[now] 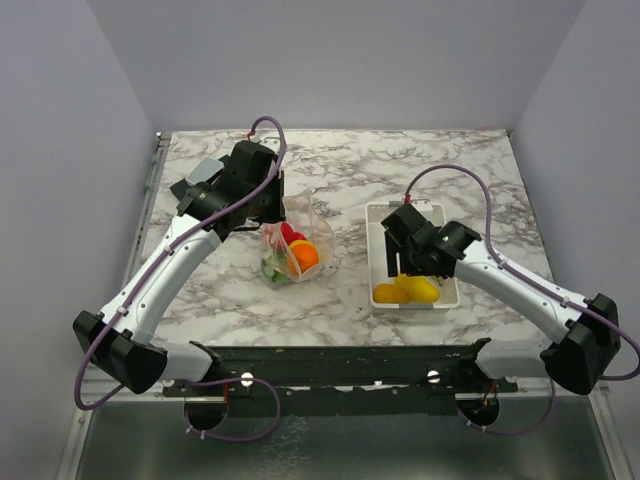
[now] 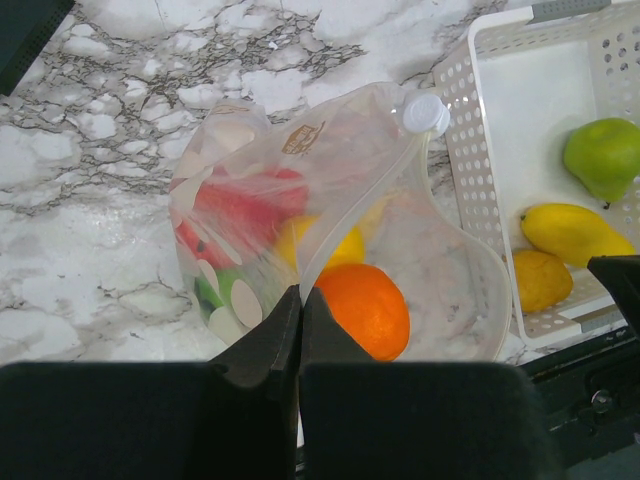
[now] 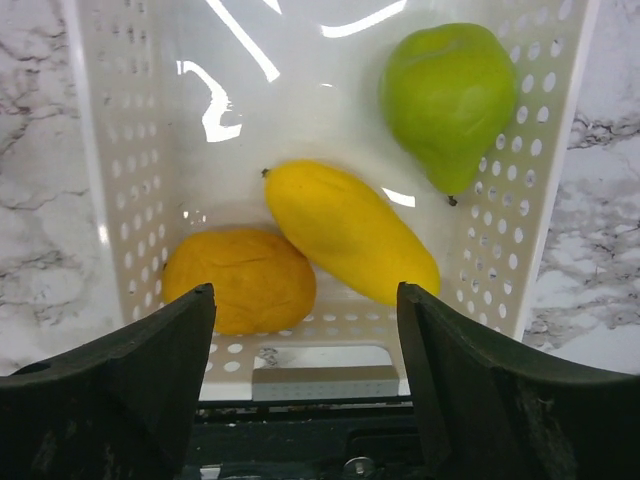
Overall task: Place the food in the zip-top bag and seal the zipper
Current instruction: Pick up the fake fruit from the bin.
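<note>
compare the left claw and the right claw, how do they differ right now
The left claw is shut, while the right claw stands open. The left claw pinches the edge of the clear bag; the right claw holds nothing. The left claw sits at the bag, and the right claw is over the white tray. Both are black.

A robot lab test cell: plain white walls (image 1: 340, 60) box in a marble-patterned table (image 1: 400, 160), with two arms (image 1: 170, 270) bolted at its near edge.
</note>
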Motion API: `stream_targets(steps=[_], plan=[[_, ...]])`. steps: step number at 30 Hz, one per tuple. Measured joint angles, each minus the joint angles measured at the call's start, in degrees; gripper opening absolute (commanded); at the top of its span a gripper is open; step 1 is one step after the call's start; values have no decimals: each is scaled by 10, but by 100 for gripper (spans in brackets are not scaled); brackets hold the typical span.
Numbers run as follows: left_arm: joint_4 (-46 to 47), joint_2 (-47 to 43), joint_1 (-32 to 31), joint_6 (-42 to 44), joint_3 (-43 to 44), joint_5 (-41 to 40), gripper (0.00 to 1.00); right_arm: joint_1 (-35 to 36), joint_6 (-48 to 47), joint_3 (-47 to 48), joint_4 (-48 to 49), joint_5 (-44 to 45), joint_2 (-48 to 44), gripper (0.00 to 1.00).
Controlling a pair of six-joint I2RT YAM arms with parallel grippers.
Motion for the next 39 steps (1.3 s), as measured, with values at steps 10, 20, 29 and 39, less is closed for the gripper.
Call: stream_targets(steps=[10,20,29,39], plan=[[0,0,0,0,0,0,0,-66,-23,-38,41,-46,36,93],[0,0,0,0,0,0,0,-107,-36,-69,80,-72,62,95],[0,0,0,1,0,0,0,-122,-49,-88,104,-92,86,95],[0,0,0,1,0,0,0,-126,-50,-101,108,-97,101,92]])
